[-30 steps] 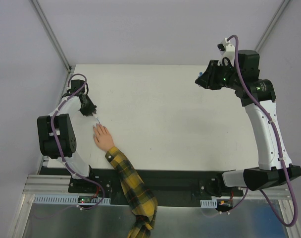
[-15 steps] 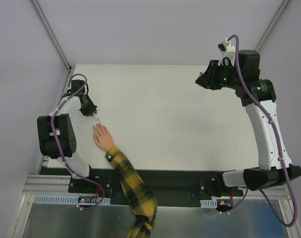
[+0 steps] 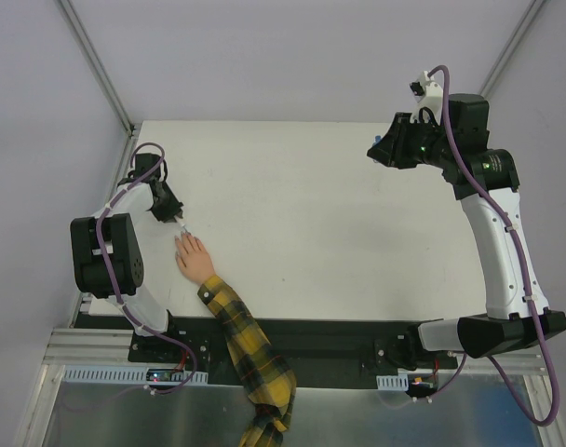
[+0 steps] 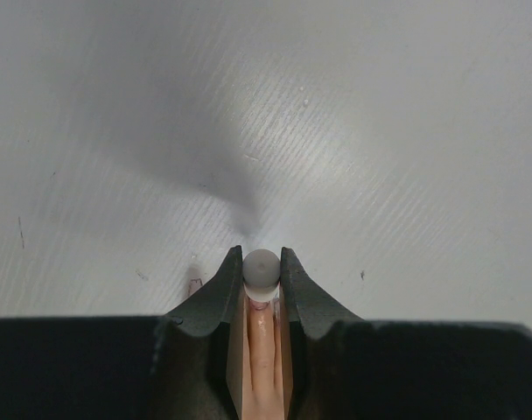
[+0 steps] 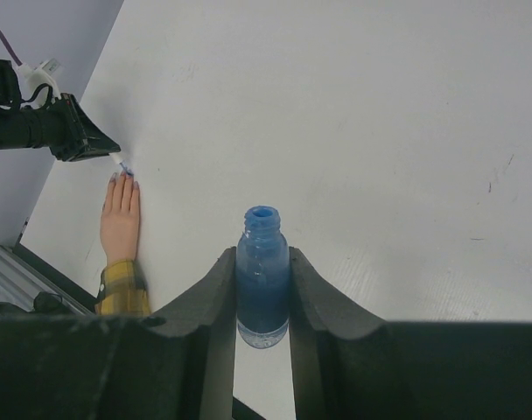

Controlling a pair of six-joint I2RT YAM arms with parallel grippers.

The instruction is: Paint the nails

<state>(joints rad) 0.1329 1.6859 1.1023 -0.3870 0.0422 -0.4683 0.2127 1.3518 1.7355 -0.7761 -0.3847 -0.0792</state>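
Note:
A small peach hand (image 3: 195,259) with a yellow-and-black plaid sleeve (image 3: 241,340) lies flat on the table's left side. The nails (image 5: 124,176) at its fingertips look tinted blue. My left gripper (image 4: 262,254) is shut on a grey-capped polish brush (image 4: 262,268), whose tip (image 5: 123,165) sits right at the fingertips. One finger (image 4: 264,354) shows between the jaws, under the cap. My right gripper (image 5: 262,254) is raised at the far right and shut on an uncapped bottle of blue polish (image 5: 262,280), held upright.
The white table (image 3: 320,205) spreads between the two arms. Metal frame posts (image 3: 97,65) rise at the back corners. The left arm's base (image 3: 195,347) stands close beside the hand.
My left gripper has edged slightly nearer to the fingertips with the brush. The right arm and the bottle have not moved.

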